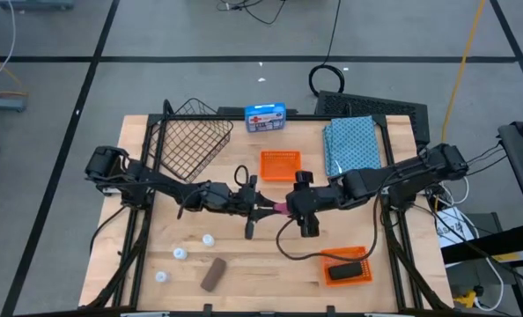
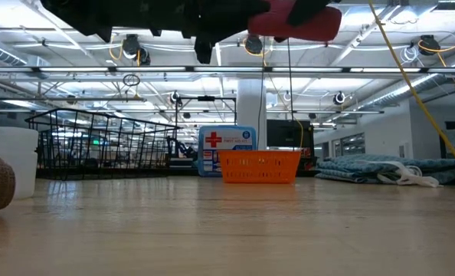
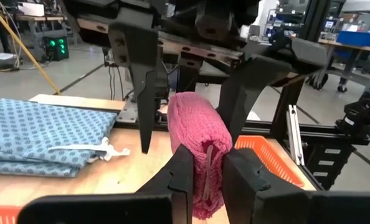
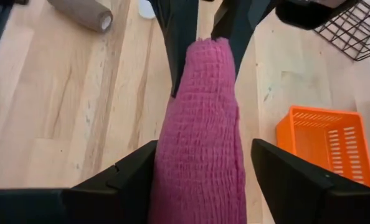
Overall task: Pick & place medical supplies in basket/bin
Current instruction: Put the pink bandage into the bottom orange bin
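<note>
Pink roll (image 4: pixel 200 130) fills most of the right wrist view, so that's the thing to look at. It's up in the air over the middle of the table (image 1: pixel 191 251), sitting right between both arms. Left gripper (image 3: pixel 207 171) is pinching one end of it; you can see the roll squeezed between its two fingers. Right gripper (image 4: pixel 200 171) has its fingers partly open on either side of the roll's other end, not touching it as far as I can tell.

Down on the table, near the front edge, the brown roll (image 1: pixel 212 275) lies beside three little white vials (image 1: pixel 208 239). Black roll (image 1: pixel 344 271) sits inside an orange tray (image 1: pixel 361 254) at the front right. A second orange tray (image 1: pixel 279 165) is near the middle, behind the grippers. Wire basket (image 1: pixel 187 141) is at the back left, well apart from the pink roll, with a blue first-aid box (image 1: pixel 265 116) just beside it. Folded teal cloth (image 1: pixel 351 143) lies at the back right.
</note>
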Action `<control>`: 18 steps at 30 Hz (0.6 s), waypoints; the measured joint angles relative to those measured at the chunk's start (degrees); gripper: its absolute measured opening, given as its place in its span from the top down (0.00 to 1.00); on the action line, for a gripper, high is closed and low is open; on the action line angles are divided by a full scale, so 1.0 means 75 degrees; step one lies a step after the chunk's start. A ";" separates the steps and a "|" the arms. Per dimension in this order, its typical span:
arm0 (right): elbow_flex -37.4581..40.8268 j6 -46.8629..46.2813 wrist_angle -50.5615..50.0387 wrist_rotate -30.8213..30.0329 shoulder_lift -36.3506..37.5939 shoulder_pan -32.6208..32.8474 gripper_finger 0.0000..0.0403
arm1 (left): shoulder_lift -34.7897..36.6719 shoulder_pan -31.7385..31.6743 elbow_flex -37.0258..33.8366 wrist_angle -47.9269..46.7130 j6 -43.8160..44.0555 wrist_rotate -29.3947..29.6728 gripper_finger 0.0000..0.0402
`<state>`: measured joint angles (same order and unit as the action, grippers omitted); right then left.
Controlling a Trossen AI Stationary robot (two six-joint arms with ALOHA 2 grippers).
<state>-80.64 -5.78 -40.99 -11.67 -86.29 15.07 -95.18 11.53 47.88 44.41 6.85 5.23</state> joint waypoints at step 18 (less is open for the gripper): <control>-0.1507 -0.0064 -0.1883 0.0773 -0.0186 -0.0468 0.42 | -0.0009 -0.0083 -0.0015 -0.0138 0.0122 0.0137 0.85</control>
<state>-91.94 -6.26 -55.11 -5.87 -87.69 11.56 -95.24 10.91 47.77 43.37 7.77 6.26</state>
